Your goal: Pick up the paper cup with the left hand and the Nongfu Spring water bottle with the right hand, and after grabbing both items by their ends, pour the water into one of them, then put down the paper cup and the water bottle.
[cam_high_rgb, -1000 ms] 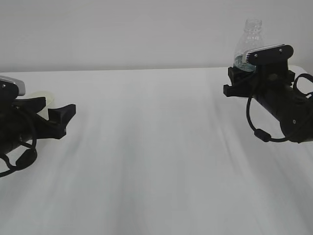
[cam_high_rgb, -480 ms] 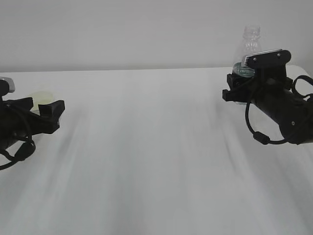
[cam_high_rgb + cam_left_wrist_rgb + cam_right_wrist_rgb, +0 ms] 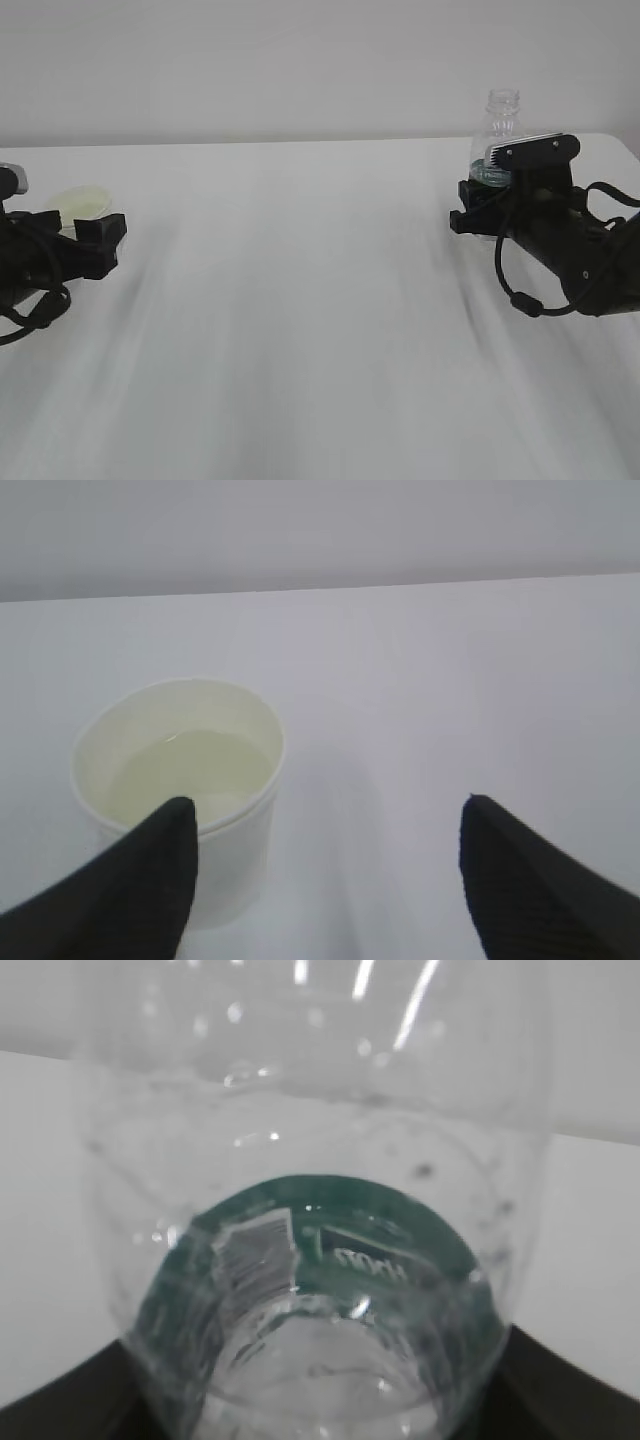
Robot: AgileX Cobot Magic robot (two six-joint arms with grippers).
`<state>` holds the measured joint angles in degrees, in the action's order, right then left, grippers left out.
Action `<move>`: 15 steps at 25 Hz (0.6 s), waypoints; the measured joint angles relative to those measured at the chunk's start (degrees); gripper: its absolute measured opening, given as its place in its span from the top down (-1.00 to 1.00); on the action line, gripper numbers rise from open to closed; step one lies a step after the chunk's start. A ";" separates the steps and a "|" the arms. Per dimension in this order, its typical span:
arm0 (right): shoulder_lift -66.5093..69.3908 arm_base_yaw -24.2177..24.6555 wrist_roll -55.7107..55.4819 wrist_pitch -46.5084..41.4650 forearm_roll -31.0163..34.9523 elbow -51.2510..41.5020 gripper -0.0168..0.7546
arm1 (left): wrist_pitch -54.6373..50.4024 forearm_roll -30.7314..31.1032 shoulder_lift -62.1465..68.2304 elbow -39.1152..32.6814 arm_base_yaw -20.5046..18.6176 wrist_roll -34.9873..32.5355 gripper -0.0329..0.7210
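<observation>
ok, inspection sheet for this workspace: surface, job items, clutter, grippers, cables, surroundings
Surface: white table, bare in the middle.
Job's things: paper cup upright at far left, water inside; Nongfu Spring water bottle upright at right, capless.
Clutter: nothing seen.
Grippers: left hand open, cup beside one finger, not clamped; right hand shut on the bottle's lower body.
Cables: black cable loops under the right arm.
Surroundings: plain pale wall.
</observation>
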<state>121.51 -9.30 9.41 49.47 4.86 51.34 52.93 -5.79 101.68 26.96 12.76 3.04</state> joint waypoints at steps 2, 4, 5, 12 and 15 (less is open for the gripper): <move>0.00 0.00 0.00 0.00 -0.08 0.00 -0.25 | -0.10 -0.39 0.00 0.00 0.00 0.00 -0.65; 0.00 0.00 -0.04 0.14 -0.08 0.00 -0.25 | -0.10 -0.53 0.00 0.00 0.00 0.00 -0.65; 0.00 0.00 -0.04 0.27 -0.08 0.00 -0.25 | -0.22 -0.53 0.00 0.00 0.00 0.00 -0.65; 1.18 0.00 -4.08 2.65 0.02 0.00 -0.25 | -1.17 -0.66 0.00 0.00 0.00 0.00 -0.65; 3.28 0.00 -4.68 6.86 0.02 0.00 -0.25 | -1.44 -0.66 0.00 0.00 0.00 0.00 -0.65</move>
<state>124.80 -9.30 4.73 56.33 4.88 51.34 51.49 -6.45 101.68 26.96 12.76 3.04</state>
